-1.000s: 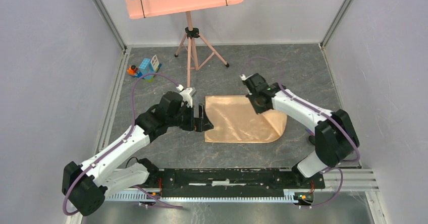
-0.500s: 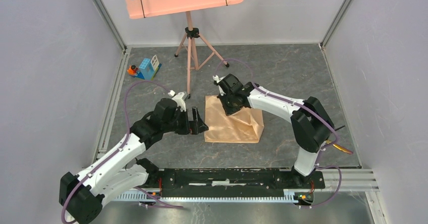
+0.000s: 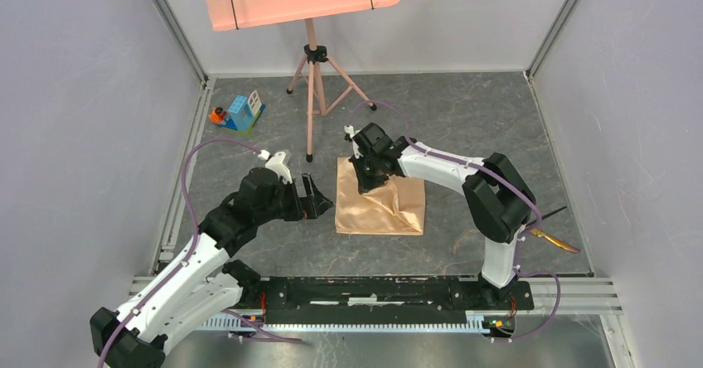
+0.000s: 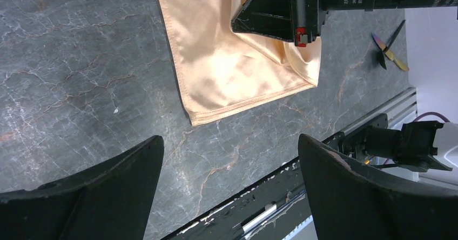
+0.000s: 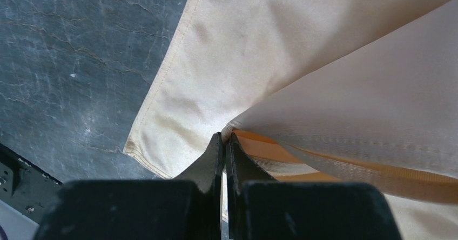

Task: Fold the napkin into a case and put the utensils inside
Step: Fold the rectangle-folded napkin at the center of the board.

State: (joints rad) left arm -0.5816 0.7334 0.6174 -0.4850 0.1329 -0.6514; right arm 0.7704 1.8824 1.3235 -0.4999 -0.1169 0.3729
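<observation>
**STATUS: NAPKIN PART-FOLDED, R PINCER GRIPPING CLOTH, UTENSILS STILL OUT**

1. Napkin (image 3: 390,210): peach-orange satin, lies approx mid-surface, near the centre line btwn the two arms. Bottom layer is flat on the dark marbled surface (image 3: 464,119). An upper layer is doubled over from the right side and held raised, w/ a loose bulging fold at the right edge. Hemmed left edge and near-left corner are flat and exposed in the L wrist view (image 4: 216,72). No pleats or pocket shape visible; case not yet formed.

2. R pincer (image 3: 363,186): jaws fully shut, pinching a folded edge of the napkin's upper layer. It sits above the far-left part of the cloth. R wrist view confirms this: tips (image 5: 224,140) are pressed together on the fold, w/ the lower layer (image 5: 227,51) spread beneath.

3. L pincer (image 3: 319,198): jaws at full spread, holding nothing. It hovers just left of the napkin's left edge, apart from the cloth. In its own view (image 4: 229,142) only bare surface lies btwn the fingers.

4. Utensils (image 3: 551,237): on the surface well right of the napkin, beside the R arm's base, close to the side wall. A gold-orange piece and a black piece can be made out (image 4: 390,50); exact count unclear. None is in or touching the cloth.

5. Other: pink music stand (image 3: 311,70) at the far edge; toy blocks (image 3: 240,111) far left.
</observation>
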